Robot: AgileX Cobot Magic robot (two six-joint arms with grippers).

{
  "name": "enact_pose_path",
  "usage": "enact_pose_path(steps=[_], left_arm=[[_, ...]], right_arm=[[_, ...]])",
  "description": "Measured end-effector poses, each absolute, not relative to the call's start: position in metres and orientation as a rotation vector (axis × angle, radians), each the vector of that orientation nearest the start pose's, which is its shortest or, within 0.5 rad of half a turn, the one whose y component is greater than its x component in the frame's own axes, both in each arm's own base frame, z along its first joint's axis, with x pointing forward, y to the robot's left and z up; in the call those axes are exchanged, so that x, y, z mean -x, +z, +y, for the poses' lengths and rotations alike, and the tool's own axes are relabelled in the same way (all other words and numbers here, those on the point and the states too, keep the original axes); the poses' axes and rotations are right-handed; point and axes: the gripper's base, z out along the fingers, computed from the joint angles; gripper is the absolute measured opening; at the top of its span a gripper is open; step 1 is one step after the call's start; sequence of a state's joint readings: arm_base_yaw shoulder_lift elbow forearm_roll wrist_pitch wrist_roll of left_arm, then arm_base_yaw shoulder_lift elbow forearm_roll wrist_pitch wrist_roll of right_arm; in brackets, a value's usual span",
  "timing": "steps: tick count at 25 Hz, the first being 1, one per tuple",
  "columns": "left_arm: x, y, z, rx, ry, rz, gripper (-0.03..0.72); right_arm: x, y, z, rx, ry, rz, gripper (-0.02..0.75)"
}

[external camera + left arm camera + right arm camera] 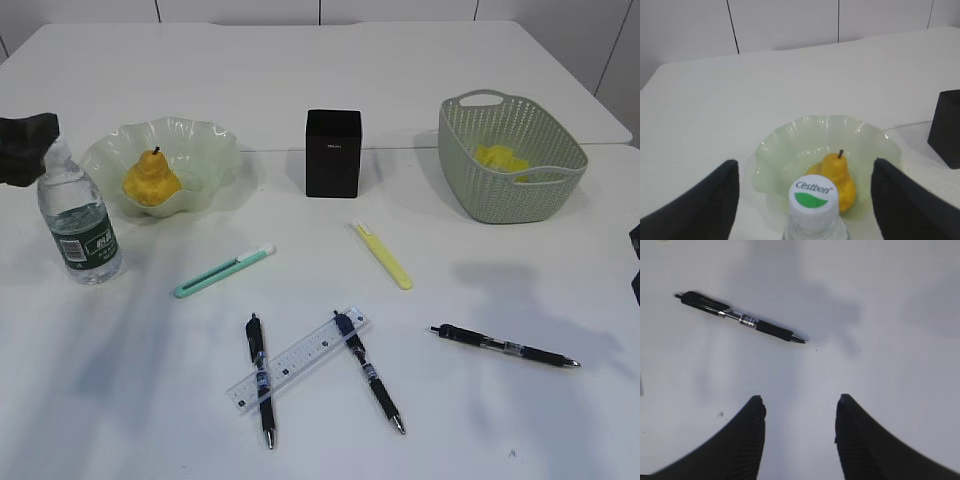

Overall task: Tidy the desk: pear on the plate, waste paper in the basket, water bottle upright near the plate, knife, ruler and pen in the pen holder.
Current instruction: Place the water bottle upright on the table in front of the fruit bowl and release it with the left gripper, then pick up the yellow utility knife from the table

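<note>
I see a large plain white desk [330, 80] from a slanted front view. At far left, a small clear plastic water bottle [78, 226] with a dark green label stands upright, just beside a pale green glass plate [205, 150] with a wavy rim. A lumpy yellow pear [150, 181] with a short dark stem sits in that plate. My left gripper [804, 197] hangs over the bottle's white-and-green cap [812, 196], its dark fingers [700, 205] spread wide on either side and not touching it.

Behind the centre stands a matte black square pen holder [332, 152]. To the right, an oval grey-green woven plastic basket [500, 190] contains yellow waste paper [503, 160].

Nearer me on the desk lie a mint-green utility knife [222, 273], a pale yellow utility knife [381, 255], and a clear plastic ruler [298, 360] that crosses two black pens [261, 380], [368, 371]. A third black pen [504, 346] lies apart at right.

My right gripper [799, 412] hovers above bare desk near that third pen, its jaws partly open and holding nothing.
</note>
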State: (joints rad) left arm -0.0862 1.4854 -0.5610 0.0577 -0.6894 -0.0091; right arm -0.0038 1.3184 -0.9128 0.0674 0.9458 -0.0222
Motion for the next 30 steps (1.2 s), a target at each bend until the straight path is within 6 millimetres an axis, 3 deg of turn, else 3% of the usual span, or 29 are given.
enact_pose_path(steps=[11, 22, 25, 30], left_arm=[[-0.256, 0.264, -0.024, -0.13, -0.053, 1.728, 0.583], [-0.219, 0.282, -0.02, -0.13, -0.033, 1.858, 0.528], [-0.214, 0.284, -0.019, -0.13, -0.03, 1.87, 0.523], [-0.211, 0.279, -0.018, -0.132, -0.025, 1.934, 0.521]], right_arm=[[-0.24, 0.262, 0.004, -0.013, 0.079, 2.831, 0.35], [-0.24, 0.263, 0.012, -0.044, 0.216, 2.821, 0.35], [-0.243, 0.27, 0.016, -0.026, 0.265, 2.798, 0.35], [-0.254, 0.299, 0.017, -0.008, 0.273, 2.703, 0.35]])
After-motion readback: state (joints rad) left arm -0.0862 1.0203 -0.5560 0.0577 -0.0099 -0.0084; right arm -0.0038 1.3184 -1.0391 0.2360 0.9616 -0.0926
